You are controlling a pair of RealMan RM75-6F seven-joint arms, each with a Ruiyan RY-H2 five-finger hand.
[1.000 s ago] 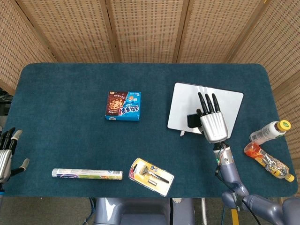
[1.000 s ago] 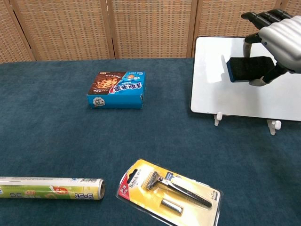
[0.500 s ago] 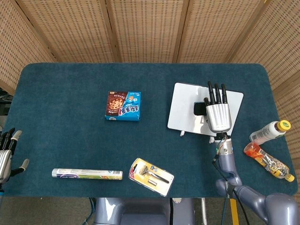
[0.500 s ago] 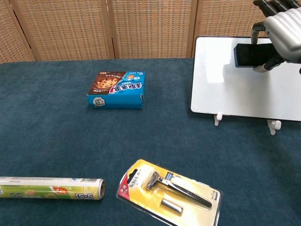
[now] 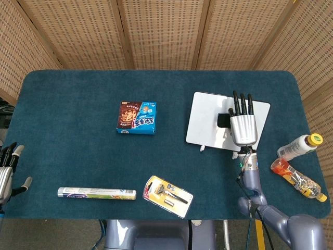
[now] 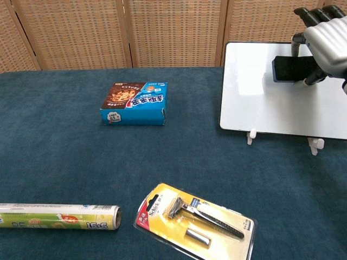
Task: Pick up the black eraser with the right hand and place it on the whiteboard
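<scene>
- left hand (image 5: 5, 169) sits way over at the table's left edge, fingers apart, holding nothing
- foil-type roll (image 5: 96, 194) lies along the front edge, razor pack (image 5: 167, 196) just right of it
- cookie box (image 5: 137, 117) is mid-table, well apart from everything
- whiteboard (image 5: 205, 122) is right of centre, with the black eraser (image 5: 223, 120) over it
- right hand (image 5: 243, 125) grips the eraser; can't tell if the eraser touches the board
- two bottles (image 5: 299, 145) lie far right

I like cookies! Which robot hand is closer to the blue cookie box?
Probably the right hand, over the whiteboard beside the cookie box. The left hand sits at the table's far near-left edge.
</scene>
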